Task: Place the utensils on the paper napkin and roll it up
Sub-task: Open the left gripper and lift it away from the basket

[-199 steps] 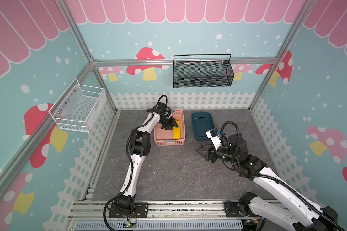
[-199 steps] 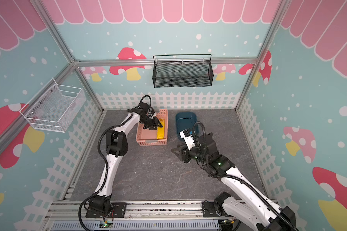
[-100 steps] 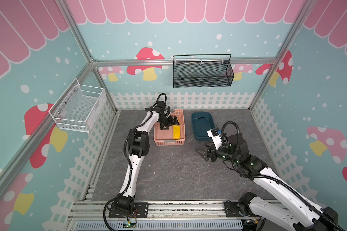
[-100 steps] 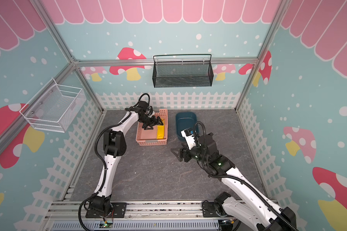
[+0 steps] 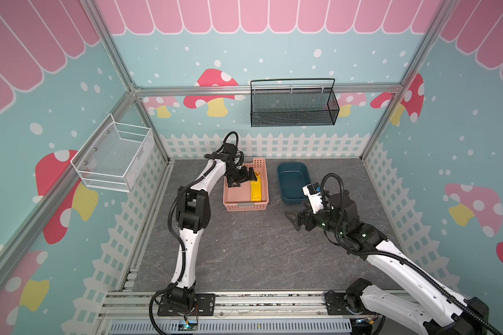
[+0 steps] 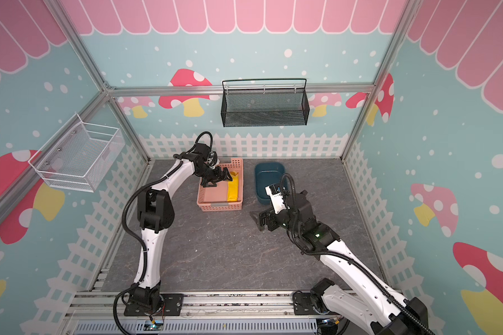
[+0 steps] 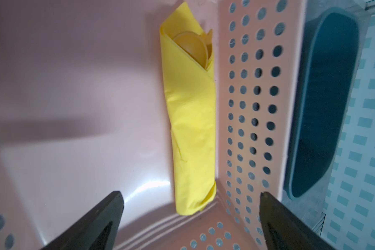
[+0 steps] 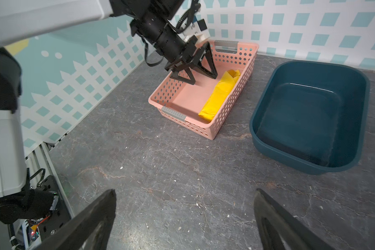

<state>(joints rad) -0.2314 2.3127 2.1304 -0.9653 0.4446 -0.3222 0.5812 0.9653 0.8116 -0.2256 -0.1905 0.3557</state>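
The yellow paper napkin (image 7: 191,121) lies rolled into a tube along the right-hand wall of the pink basket (image 5: 244,206), in both top views (image 6: 233,190). At its far end the round bowl of an orange-yellow spoon (image 7: 193,47) peeks out; the other utensils are hidden inside. My left gripper (image 5: 244,180) hangs open over the basket's far end, both its fingers to the left of the roll without touching it. My right gripper (image 5: 291,221) is open and empty above bare table, right of the basket's front.
A dark blue tub (image 5: 292,185) stands empty just right of the basket. On the back wall hangs a black mesh basket (image 5: 292,106), and on the left wall a white wire basket (image 5: 114,158). White picket fencing edges the grey table (image 5: 244,252).
The jaws of both grippers have spread wider. The napkin roll lies in the same place in the basket, and neither arm has shifted much.
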